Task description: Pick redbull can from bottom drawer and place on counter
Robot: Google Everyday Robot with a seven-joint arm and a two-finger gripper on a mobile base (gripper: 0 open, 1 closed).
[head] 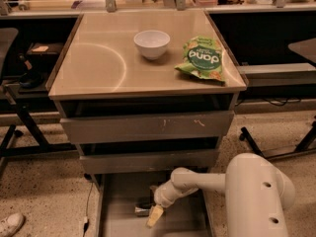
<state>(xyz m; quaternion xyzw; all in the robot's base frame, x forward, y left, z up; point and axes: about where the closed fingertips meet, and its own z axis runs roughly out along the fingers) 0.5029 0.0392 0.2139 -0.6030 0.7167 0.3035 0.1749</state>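
Observation:
The bottom drawer [118, 201] is pulled out at the foot of the cabinet, showing its flat grey floor. The redbull can [141, 211] lies on its side on that floor, small, silvery and dark. My gripper [154, 215] is down inside the drawer, right against the can's right end, with the white arm [197, 181] reaching in from the right. The arm's wrist hides part of the can. The counter [98, 63] is the glossy beige top of the cabinet, high above the gripper.
A white bowl [151, 43] and a green snack bag [202, 59] sit on the counter's far right half. Two upper grey drawers [148, 127] are shut above the open one. My white upper arm is at the right. Benches and table legs flank the cabinet.

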